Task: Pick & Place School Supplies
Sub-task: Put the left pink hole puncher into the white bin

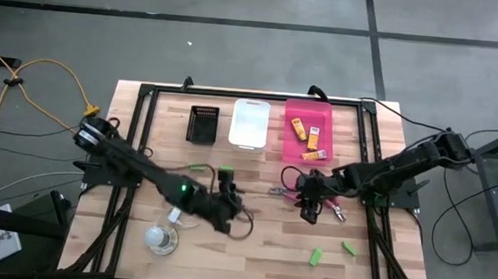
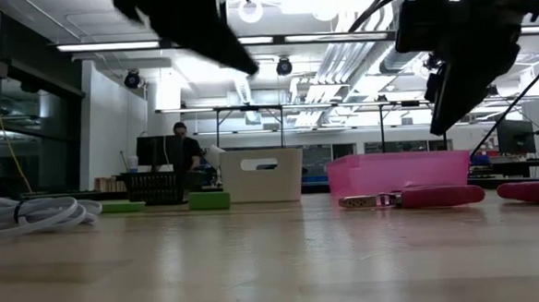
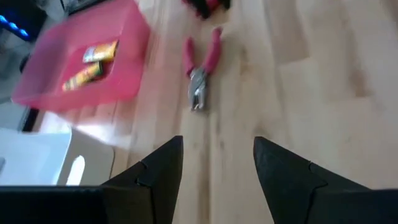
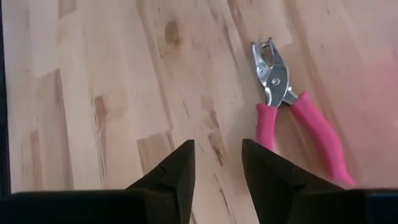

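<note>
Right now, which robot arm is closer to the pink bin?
The right one. Its tool hangs over the table just in front of the pink bin, above the pink-handled pliers. The left tool is farther off, toward the table's middle.

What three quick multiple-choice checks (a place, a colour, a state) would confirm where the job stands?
1. The yellow-orange packets lie: A on the tabletop; B in the pink bin; C in a claw.
2. The tool ahead of the right claw has handles that are: A blue; B green; C pink.
3. The right claw is: A open and empty; B shut on the tool; C shut on a packet.

Key: 1 B, the high view shows them inside; 2 C, pink in the right wrist view; 3 A, nothing sits between its parted fingers.
</note>
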